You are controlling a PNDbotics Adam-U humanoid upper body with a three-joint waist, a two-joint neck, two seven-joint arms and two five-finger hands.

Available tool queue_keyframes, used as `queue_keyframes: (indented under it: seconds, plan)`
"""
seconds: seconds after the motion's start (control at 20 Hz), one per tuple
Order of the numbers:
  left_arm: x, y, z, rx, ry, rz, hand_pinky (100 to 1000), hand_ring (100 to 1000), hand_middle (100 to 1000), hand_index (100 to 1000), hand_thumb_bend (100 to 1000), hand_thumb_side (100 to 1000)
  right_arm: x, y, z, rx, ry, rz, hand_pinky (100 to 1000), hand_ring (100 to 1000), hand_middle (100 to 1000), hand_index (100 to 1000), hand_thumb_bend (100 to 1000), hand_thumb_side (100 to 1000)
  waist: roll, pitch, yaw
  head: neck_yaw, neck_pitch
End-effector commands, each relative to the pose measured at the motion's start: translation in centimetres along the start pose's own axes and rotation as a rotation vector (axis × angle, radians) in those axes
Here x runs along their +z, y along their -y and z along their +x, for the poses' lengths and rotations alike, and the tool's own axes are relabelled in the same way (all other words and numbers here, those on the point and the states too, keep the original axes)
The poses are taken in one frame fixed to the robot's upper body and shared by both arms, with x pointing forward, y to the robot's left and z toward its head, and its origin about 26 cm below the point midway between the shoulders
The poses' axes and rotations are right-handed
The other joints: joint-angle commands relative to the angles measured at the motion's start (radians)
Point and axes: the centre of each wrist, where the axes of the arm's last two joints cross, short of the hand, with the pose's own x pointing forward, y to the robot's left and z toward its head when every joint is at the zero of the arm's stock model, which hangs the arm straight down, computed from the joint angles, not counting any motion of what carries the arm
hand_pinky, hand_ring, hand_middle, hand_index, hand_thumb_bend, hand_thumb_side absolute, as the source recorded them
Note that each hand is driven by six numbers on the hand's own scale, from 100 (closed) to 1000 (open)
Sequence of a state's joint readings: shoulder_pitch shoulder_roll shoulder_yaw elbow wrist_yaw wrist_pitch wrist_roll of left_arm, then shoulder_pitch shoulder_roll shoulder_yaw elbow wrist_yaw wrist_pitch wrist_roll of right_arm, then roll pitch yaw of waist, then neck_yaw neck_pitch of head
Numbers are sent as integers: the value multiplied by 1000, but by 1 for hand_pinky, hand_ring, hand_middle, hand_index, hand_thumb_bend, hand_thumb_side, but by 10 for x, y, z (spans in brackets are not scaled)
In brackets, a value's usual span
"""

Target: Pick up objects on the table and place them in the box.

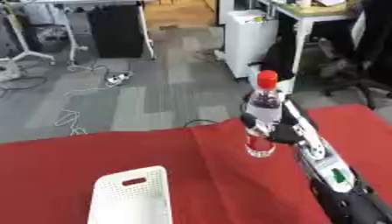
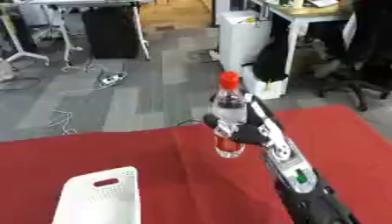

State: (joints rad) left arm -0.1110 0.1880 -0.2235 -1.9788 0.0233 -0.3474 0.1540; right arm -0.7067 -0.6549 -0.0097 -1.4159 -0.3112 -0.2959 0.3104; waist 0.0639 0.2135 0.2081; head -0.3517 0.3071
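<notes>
Right hand (image 1: 277, 129) curled round a clear bottle (image 1: 263, 114) with a red cap, fingers wrapping its lower body. Bottle upright, near the far edge of the red table (image 1: 214, 183), right of centre. White perforated box (image 1: 131, 197) sits at near left, well apart from the bottle.

No readable text anywhere

The bottle (image 1: 263, 114) carries a label band, but no word on it can be made out; small green marks on the right arm (image 1: 330, 168) near the right edge show no legible letters either.
</notes>
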Motion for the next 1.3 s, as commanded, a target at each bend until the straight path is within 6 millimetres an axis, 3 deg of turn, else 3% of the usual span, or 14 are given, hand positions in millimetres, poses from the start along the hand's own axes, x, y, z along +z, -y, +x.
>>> queue_keyframes:
  seconds: [0.05, 0.3, 0.65, 0.95, 1.3]
  plan:
    - [-2, -5, 6, -18, 15, -15, 934, 1000, 992, 831, 248, 1000, -15, 18, 23, 26, 56, 44, 100, 100, 100, 151, 520, 294, -11, -28, 9, 20, -15]
    - [0, -8, 5, -29, 3, -20, 933, 1000, 990, 832, 254, 996, -29, 9, 14, -21, 31, 121, 100, 100, 100, 155, 520, 322, -33, -63, 23, 71, -36]
    - [3, -10, 5, -37, -17, -26, 932, 1000, 989, 833, 259, 993, -45, -17, -4, -126, -5, 222, 100, 100, 100, 156, 524, 319, -58, -105, 39, 163, -28]
    - [4, -11, 5, -39, -40, -32, 931, 1000, 988, 834, 263, 989, -61, -41, -4, -154, 17, 246, 100, 100, 100, 156, 518, 332, -69, -145, 42, 229, 7]
    - [4, -10, 2, -36, -60, -33, 932, 1000, 988, 835, 265, 989, -62, -68, -17, -173, -1, 249, 100, 100, 100, 157, 521, 336, -78, -167, 44, 268, 80]
